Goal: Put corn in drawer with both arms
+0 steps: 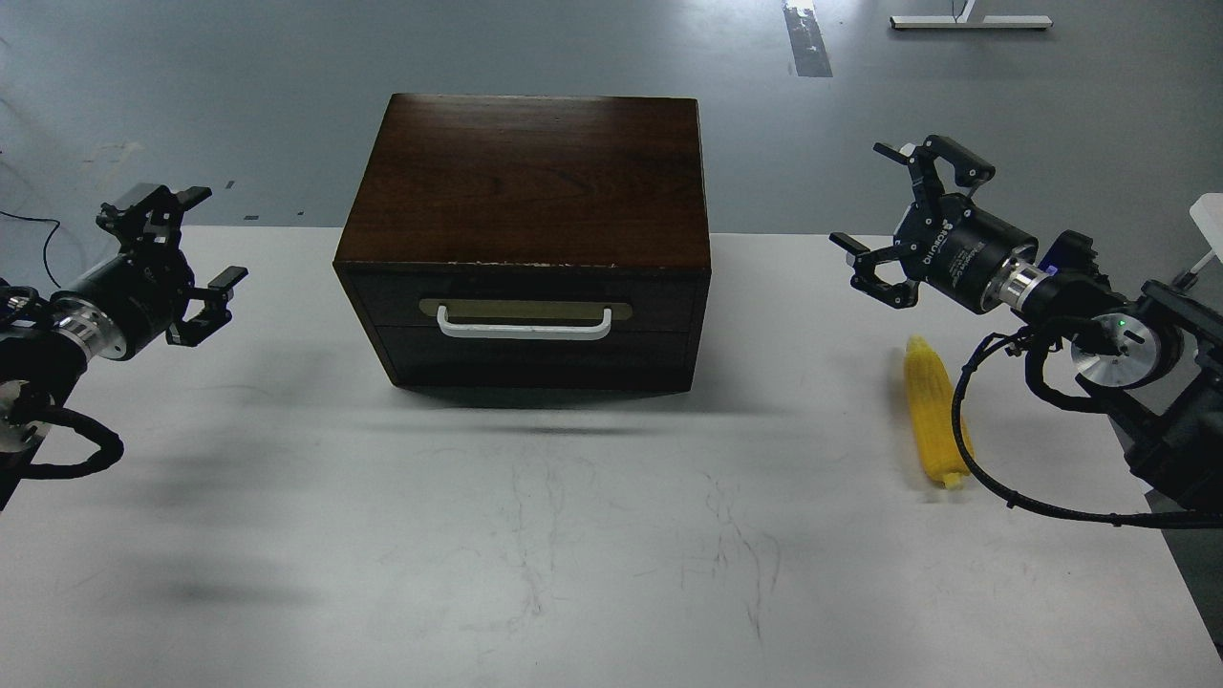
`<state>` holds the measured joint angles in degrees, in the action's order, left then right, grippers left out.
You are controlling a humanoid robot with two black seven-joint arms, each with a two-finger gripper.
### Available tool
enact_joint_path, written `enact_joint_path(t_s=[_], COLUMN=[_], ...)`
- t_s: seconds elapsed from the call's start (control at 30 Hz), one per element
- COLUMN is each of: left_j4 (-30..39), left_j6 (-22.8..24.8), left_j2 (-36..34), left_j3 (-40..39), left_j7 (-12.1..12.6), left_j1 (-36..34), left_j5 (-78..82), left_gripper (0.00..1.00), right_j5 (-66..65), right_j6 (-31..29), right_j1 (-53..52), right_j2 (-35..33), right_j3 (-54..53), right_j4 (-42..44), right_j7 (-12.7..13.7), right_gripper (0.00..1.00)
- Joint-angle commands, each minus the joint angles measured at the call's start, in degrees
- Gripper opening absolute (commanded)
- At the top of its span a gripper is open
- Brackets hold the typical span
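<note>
The yellow corn (931, 409) lies lengthwise on the white table at the right, stub end toward me. My right gripper (874, 201) hovers open above and just beyond it, fingers spread wide and pointing left, holding nothing. The drawer (524, 304) is closed in the front of a dark wood cabinet at the table's middle; its white bar handle (524, 328) sits under a brass plate. My left gripper (196, 250) hangs open at the far left, well clear of the cabinet, with nothing between its fingers.
The cabinet's dark top (530, 177) stands at the back centre of the white table (573, 535). A black cable (984, 468) from my right arm loops across the corn's near end. The table's right edge runs well to the right of the corn.
</note>
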<state>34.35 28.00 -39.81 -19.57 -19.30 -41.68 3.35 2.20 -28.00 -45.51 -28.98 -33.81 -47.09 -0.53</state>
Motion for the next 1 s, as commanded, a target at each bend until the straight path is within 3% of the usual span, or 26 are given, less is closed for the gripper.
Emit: enact_joint_path(t_s=[0.0,0.97], left_j4=[0.02,0.1], left_j6=[0.0,0.0], left_j2=[0.17,-0.09], left_j3=[-0.56,-6.27], left_j7=[-0.12,0.05], left_j1=[-0.06,-0.24], left_j5=[-0.01,-0.19], left_gripper=[0.98,0.98], right_j5=[-0.01,-0.09], right_j6=[0.0,1.11], right_j1=[0.16,1.74], right_j2=[-0.02,-0.11], right_j3=[-0.2,-0.12], right_j4=[0.07,0.78], right_j7=[0.09,0.26], right_gripper=[1.0,1.0])
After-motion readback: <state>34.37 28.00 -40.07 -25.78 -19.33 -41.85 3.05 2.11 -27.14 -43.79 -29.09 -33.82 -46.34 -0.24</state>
